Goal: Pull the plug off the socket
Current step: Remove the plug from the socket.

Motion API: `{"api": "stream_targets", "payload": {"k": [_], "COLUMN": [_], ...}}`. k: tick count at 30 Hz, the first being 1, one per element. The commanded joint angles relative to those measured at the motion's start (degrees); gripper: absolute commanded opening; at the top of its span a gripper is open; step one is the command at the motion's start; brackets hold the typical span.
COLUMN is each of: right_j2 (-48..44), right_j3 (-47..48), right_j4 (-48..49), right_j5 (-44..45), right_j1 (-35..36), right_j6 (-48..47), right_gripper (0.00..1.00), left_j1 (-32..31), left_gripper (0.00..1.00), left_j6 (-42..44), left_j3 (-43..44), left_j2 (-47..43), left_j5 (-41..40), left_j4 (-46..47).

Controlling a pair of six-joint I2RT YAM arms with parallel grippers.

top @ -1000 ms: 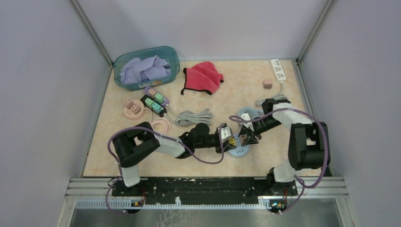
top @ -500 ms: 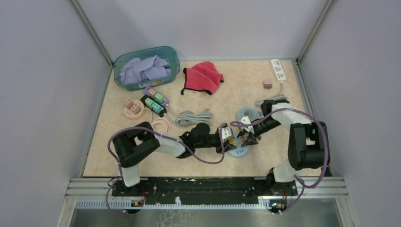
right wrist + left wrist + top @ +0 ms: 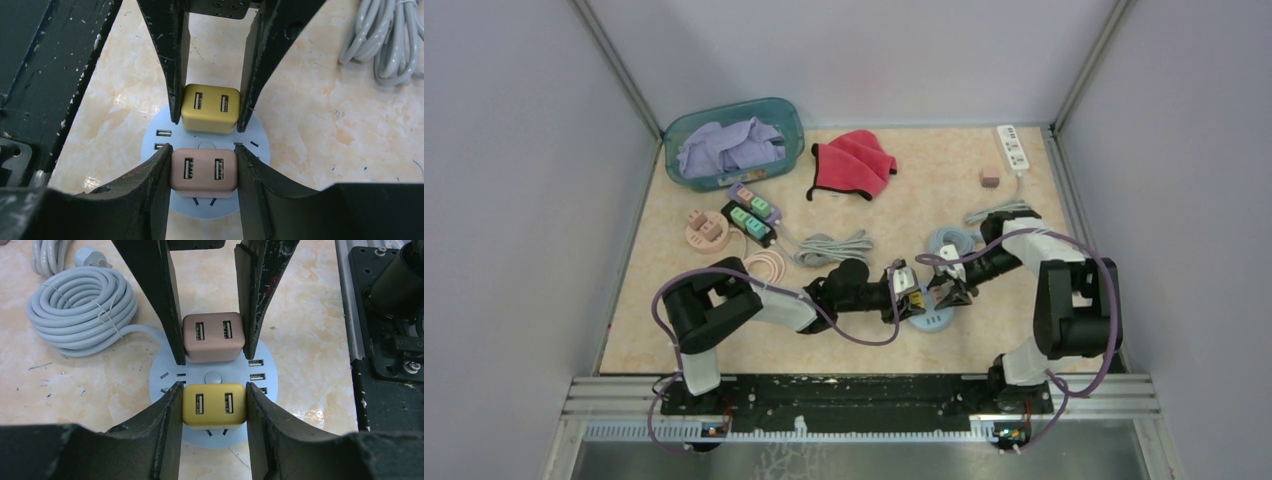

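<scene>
Worktop (image 3: 924, 190): beige marbled surface, glossy, lightly scuffed. Walls (image 3: 854, 50): plain lavender-grey panels on three sides. Corner posts (image 3: 620, 75): two, metal. Near edge: slotted metal rail (image 3: 614, 398). Lighting: even, diffuse.

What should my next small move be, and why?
Probably lift the right gripper straight up: it is shut on the pink plug, seated in the round socket, while the left gripper clamps the yellow plug, which may hold the socket down.

Robotics laboratory test cell: a marble-patterned table (image 3: 924, 180) enclosed by plain grey panels (image 3: 514, 200) on aluminium posts (image 3: 621, 70), two robot arms (image 3: 1064, 300) bolted to a mounting rail (image 3: 854, 392), and staged props including power strips (image 3: 749, 222), a cable coil (image 3: 832, 247) and a cloth-filled basket (image 3: 724, 181).
</scene>
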Motion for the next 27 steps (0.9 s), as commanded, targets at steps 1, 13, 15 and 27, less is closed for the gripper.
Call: {"api": "stream_targets", "payload": {"k": [1,13,15,27], "right_j2": [-1.8,-2.3,-3.1,-3.1], "right_j3": [1.4,3.6,2.4,4.9], "right_j4": [-3.4,1.2,-1.0,-5.1], "right_j5": [-12.2,-12.8,-12.5,-13.6], "right_j1": [5.1,-2.6,-2.5,-2.3], "right_j6": [-5.2,5.6,0.8,-1.1], "right_gripper": [0.0,0.0,0.0,0.0], "left_j1": [-0.5,-0.5,-0.5,-0.4], "left_gripper": [0.0,0.0,0.0,0.0], "left_j6": [0.3,0.4,0.4,0.4], "left_j3": [0.1,0.3,0.2,-0.3], "left_j2": [1.9,2.2,2.1,1.4], "left_j5": [1.0,1.0,1.1,0.8], "left_j4": [-3.5,-3.6,-3.6,-3.5]}}
